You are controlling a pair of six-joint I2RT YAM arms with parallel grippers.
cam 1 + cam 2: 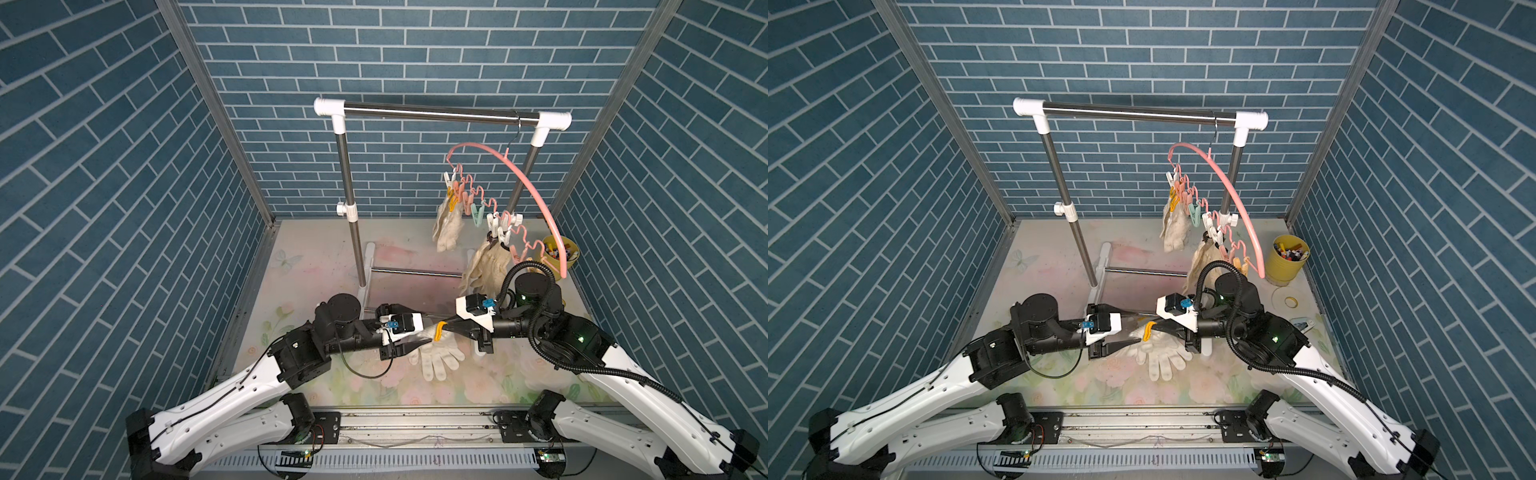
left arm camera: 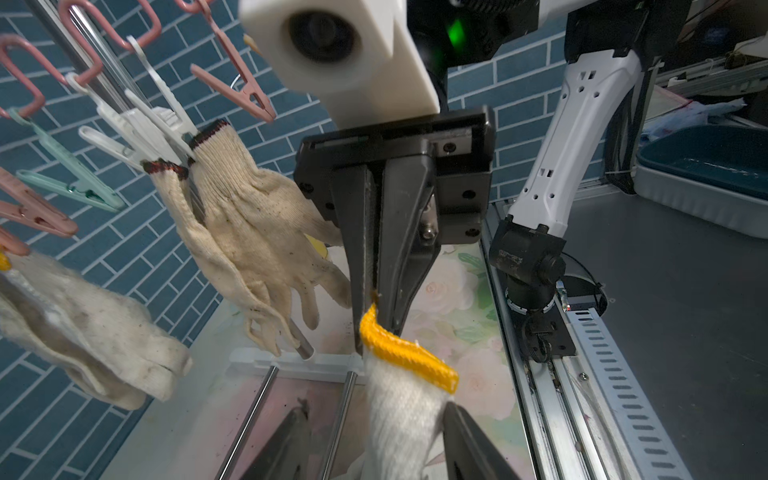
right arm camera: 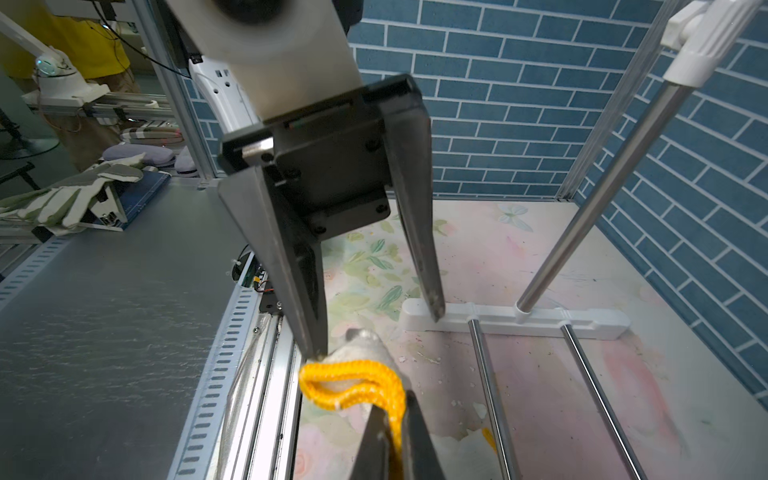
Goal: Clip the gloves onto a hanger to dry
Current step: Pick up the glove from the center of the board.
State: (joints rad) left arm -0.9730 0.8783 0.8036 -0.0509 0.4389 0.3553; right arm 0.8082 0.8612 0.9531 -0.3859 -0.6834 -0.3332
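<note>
The white glove was cut off by the left wrist view's edge; contents of the yellow cup were too small to tell

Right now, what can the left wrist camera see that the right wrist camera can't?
Only the left wrist view shows the stained gloves hanging from the clips, some white, some pink or green. Only the right wrist view shows a butterfly print on the mat and a grey-and-white glove lying outside the cell. Both show the white glove with the yellow cuff, the right tool shut on that cuff, the left tool open, and the blue brick wall.
</note>
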